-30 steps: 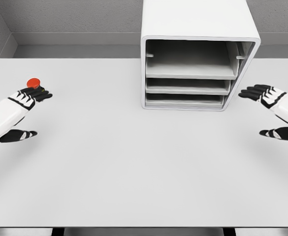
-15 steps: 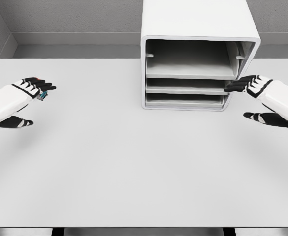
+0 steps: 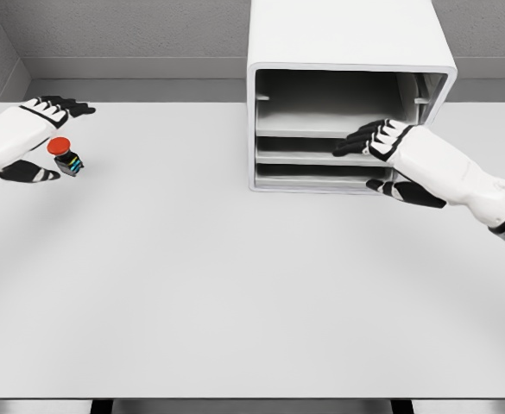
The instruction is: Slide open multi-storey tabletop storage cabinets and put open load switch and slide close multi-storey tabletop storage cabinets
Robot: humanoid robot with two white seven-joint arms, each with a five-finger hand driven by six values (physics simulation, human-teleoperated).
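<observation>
The white storage cabinet [image 3: 347, 52] stands at the table's back, right of the middle, with three stacked trays showing in its open front. My right hand [image 3: 381, 159] is open in front of the middle tray [image 3: 321, 151], fingers spread over its front edge, thumb lower by the bottom tray. The load switch [image 3: 65, 155], a small dark block with a red round button, sits on the table at the far left. My left hand [image 3: 45, 138] is open around it, fingers beyond it and thumb on its near side, with nothing grasped.
The white table [image 3: 235, 285] spreads wide in front of the cabinet. Grey walls close the back and the left corner.
My right hand has swept left from the cabinet's right side to the middle tray's front. My left hand has lifted and moved back, uncovering the switch's red button.
</observation>
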